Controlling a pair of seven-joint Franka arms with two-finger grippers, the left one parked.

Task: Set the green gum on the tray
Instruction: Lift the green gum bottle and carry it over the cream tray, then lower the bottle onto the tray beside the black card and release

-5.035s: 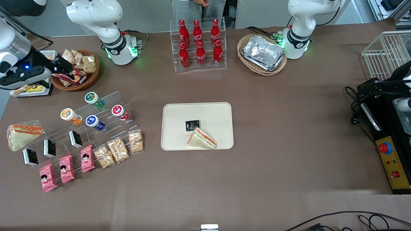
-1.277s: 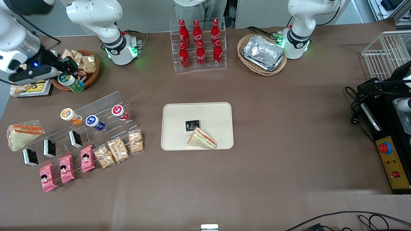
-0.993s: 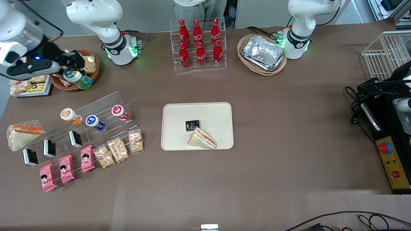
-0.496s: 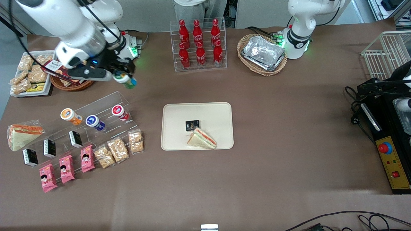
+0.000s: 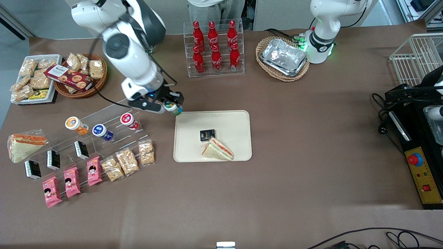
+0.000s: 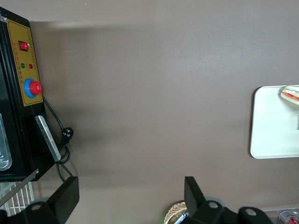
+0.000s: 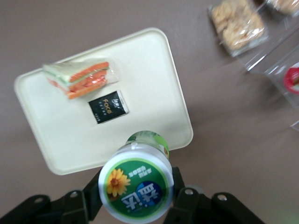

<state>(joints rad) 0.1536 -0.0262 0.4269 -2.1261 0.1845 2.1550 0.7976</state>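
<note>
the small green-bodied gum canister with its white round lid and green-and-orange flower label [image 5: 173, 108] [image 7: 140, 182] is off the table, clamped between the two black fingers of the right arm's gripper [image 5: 170, 104] [image 7: 138, 189], which hangs in the air just over the corner of the large flat cream-beige rectangular tray [image 5: 238, 119] [image 7: 159, 84] that lies toward the working arm's end and farther from the front camera. the canister touches nothing but the fingers, and from the wrist camera its lid faces up at the lens with the tray's corner just under it. on the tray lie a small black square packet with gold print [image 5: 207, 135] [image 7: 108, 107] and, close to it on the nearer side, a wrapped triangular sandwich with orange and green filling [image 5: 218, 150] [image 7: 79, 77]. toward the working arm's end stands a clear acrylic tiered rack [image 5: 114, 107] holding an orange-bodied canister [image 5: 77, 125], a blue-bodied canister [image 5: 102, 131] and a red-bodied canister [image 5: 129, 121]; clear bags of golden puffed snacks [image 5: 128, 160] [image 7: 237, 19] lie at its nearer edge.
</note>
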